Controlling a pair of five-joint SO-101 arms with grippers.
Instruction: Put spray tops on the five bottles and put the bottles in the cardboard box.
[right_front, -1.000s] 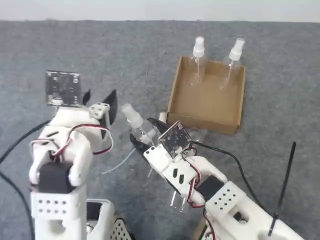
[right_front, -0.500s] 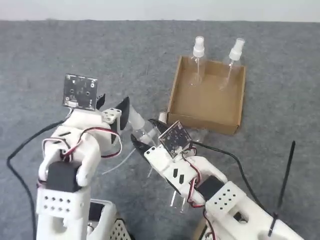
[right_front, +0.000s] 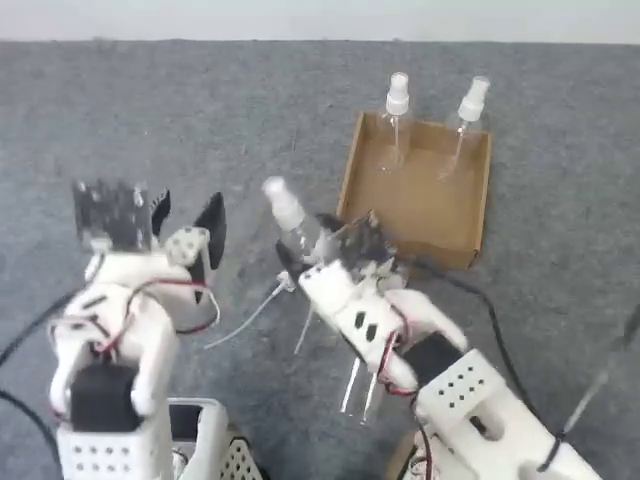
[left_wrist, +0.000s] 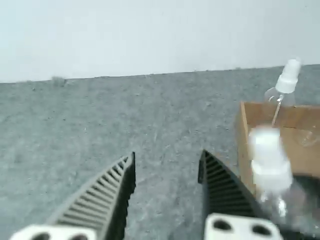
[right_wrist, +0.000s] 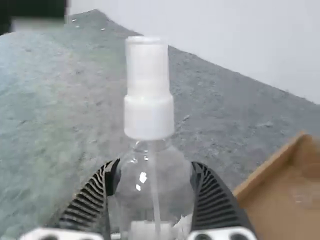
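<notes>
Two bottles stand upright inside the cardboard box (right_front: 415, 205) against its far wall, one (right_front: 397, 125) toward the left end of that wall and the other (right_front: 464, 128) toward the right end, and a third bottle (right_front: 296, 224) is held above the grey mat (right_front: 250, 110), just off the box's near left corner and outside it. Each is small, round and clear, with a white spray top and a thin tube running down inside. The held one leans, its spray top (right_front: 279, 195) tipped toward the left arm.

The right gripper (right_wrist: 154, 172) has its ribbed black jaws clamped on the round body of the third bottle, one on each side, with the top standing free above them. The left gripper (right_front: 185, 215) hangs over the mat well apart from the box, its jaws spread wide with nothing between them; from its wrist, the held bottle sits just beside one jaw.

A thin tube (right_front: 243, 320) lies loose on the mat between the two arms, and one more thin tube and a clear bottle (right_front: 356, 385) lie beside the right arm.

The box's near half is bare cardboard. Open mat runs from the box's left wall out to the far edge, where it meets a pale wall (left_wrist: 150, 35).
</notes>
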